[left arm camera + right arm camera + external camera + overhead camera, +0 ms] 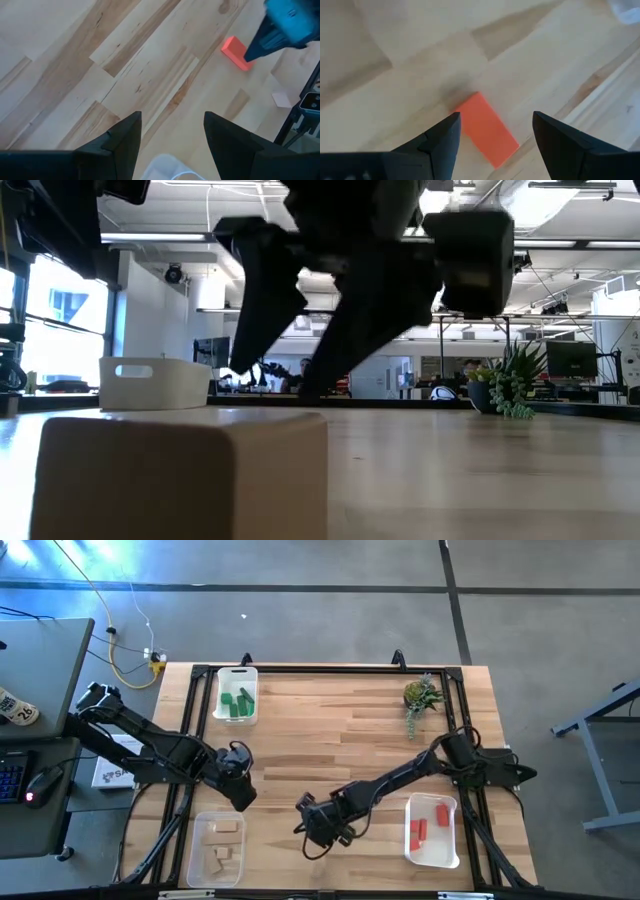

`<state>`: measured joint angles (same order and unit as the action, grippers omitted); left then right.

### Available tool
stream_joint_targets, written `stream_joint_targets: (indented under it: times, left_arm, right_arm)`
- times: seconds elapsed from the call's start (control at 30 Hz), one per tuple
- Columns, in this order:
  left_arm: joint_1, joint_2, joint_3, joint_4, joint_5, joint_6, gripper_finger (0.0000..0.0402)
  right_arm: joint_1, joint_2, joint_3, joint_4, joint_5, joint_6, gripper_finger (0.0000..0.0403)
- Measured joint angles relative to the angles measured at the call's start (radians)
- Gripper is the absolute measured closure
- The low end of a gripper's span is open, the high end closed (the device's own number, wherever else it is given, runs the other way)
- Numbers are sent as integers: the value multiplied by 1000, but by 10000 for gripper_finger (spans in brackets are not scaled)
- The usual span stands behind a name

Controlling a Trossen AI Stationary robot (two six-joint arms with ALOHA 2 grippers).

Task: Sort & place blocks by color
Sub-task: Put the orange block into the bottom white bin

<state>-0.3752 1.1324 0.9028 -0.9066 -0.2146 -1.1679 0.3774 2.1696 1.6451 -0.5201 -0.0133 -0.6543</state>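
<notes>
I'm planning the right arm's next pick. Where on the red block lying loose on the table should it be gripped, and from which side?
Probably from straight above, across its two long sides near the middle. The red block lies flat on the bare table, a short bar with nothing touching it. The right gripper hangs open over it, though the bar sits skewed between the fingers, so turn the wrist first.

A tag [14, 710] (beside the table) reads "26".

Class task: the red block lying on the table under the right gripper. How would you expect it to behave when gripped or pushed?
The red block looks like a rigid flat-sided bar, so it probably won't bend or roll. It lies flat on the wooden table, so a push would likely slide or turn it. The open right gripper hangs above it.
</notes>
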Motion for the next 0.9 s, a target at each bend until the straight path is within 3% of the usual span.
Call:
stream_joint_targets:
  times: [0.53,0.9]
  left_arm:
    - [0,0,0,-1,-37,0,200]
    - [0,0,0,0,-49,0,199]
  right_arm:
    - [-9,57,2,-10,6,-200,169]
    - [-54,68,3,-7,-119,-93,179]
